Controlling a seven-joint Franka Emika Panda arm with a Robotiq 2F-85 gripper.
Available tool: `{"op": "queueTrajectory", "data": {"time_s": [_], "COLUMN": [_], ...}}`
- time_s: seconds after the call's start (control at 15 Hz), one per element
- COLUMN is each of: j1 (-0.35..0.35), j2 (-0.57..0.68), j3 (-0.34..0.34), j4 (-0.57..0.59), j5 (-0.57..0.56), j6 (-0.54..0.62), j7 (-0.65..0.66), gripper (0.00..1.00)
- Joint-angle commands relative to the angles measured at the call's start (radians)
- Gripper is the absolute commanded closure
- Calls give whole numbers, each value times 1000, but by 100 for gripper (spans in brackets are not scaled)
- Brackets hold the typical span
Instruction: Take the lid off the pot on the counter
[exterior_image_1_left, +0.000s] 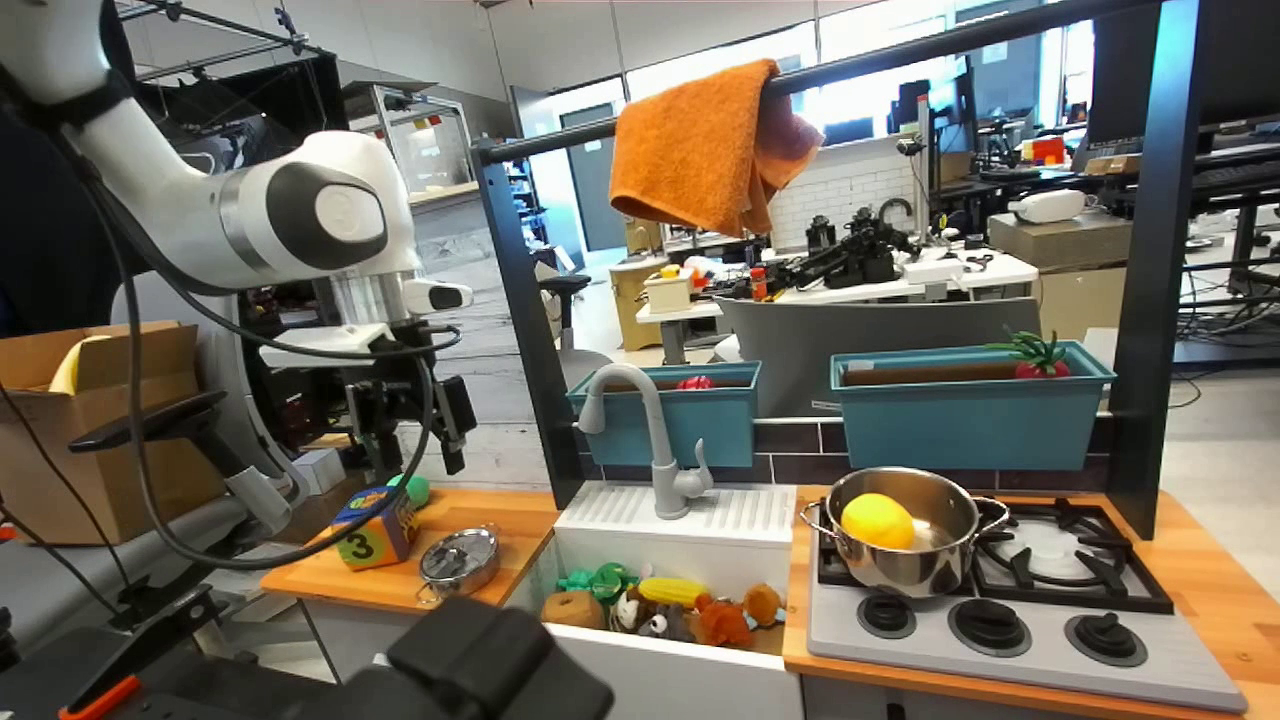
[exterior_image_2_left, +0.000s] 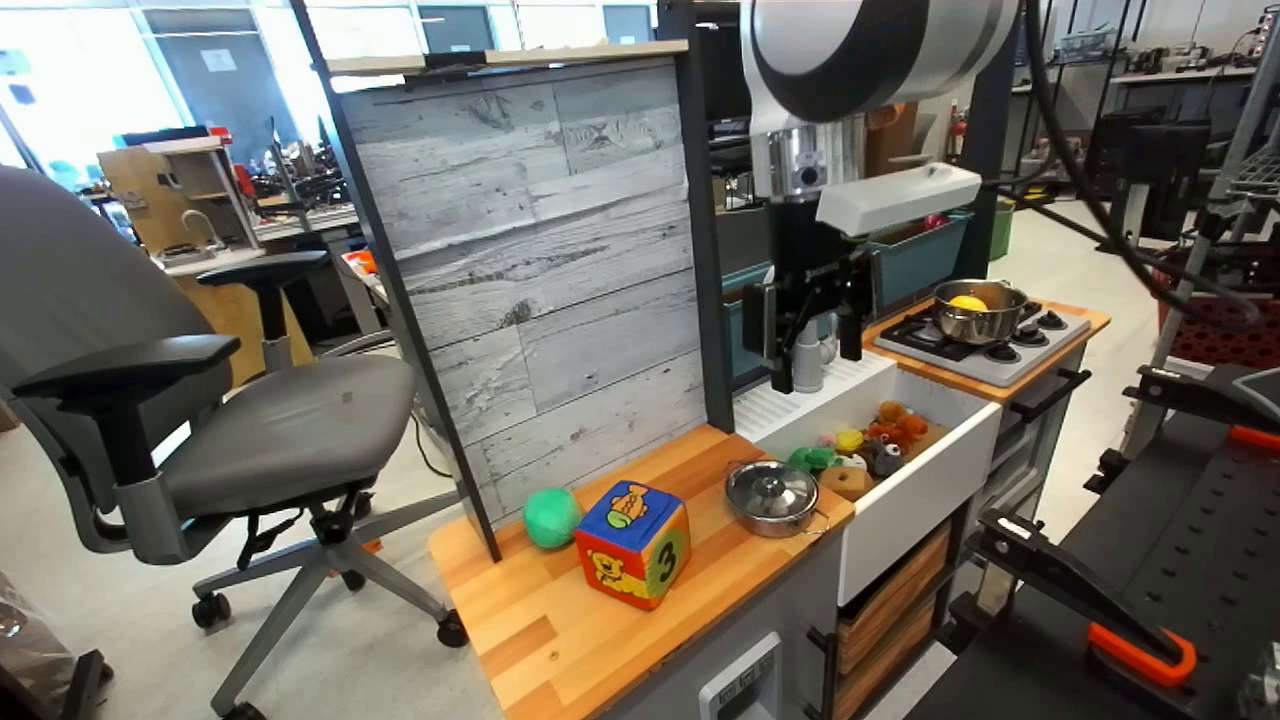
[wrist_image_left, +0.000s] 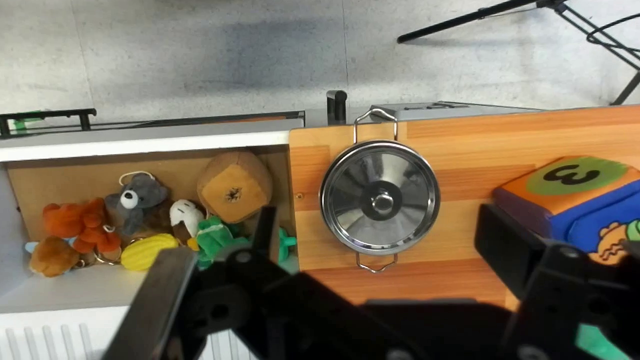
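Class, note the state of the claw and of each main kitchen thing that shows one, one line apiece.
Claw: open, holding nothing
Small grey pot: covered, standing on the counter
Lid: seated on the pot, knob up
Large steel pot: uncovered, on the stove, yellow object inside
Sink: holding toys
Orange towel: draped over the bar
Faucet: no water showing
Stove knobs: settings unclear

A flat light-brown wooden countertop slab (exterior_image_2_left: 735, 565), joined from strips of varying tone. Directly on it: a small, low, round grey metal pot (exterior_image_2_left: 778, 526) with wire handles, upright near one end; apart from that, a blue, red and orange cube (exterior_image_2_left: 632, 548) bearing a black 3; just beside, a small round green ball (exterior_image_2_left: 551, 518), contact unclear. Farther along, a second stretch of wood (exterior_image_1_left: 1215, 570) under a black-grated grey stove top (exterior_image_1_left: 1045, 657).
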Motion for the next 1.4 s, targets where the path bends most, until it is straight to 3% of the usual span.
{"op": "queueTrajectory", "data": {"time_s": [0.0, 0.33, 0.8, 1.33], "j1": [41, 76, 138, 121], "j2": [157, 289, 314, 354], "j3": [-40, -68, -97, -84], "j4": [156, 272, 262, 278], "j5": [-46, -64, -65, -53], "j6": [39, 85, 85, 80], "j7": [16, 19, 55, 31], "gripper": [0, 0, 0, 0]}}
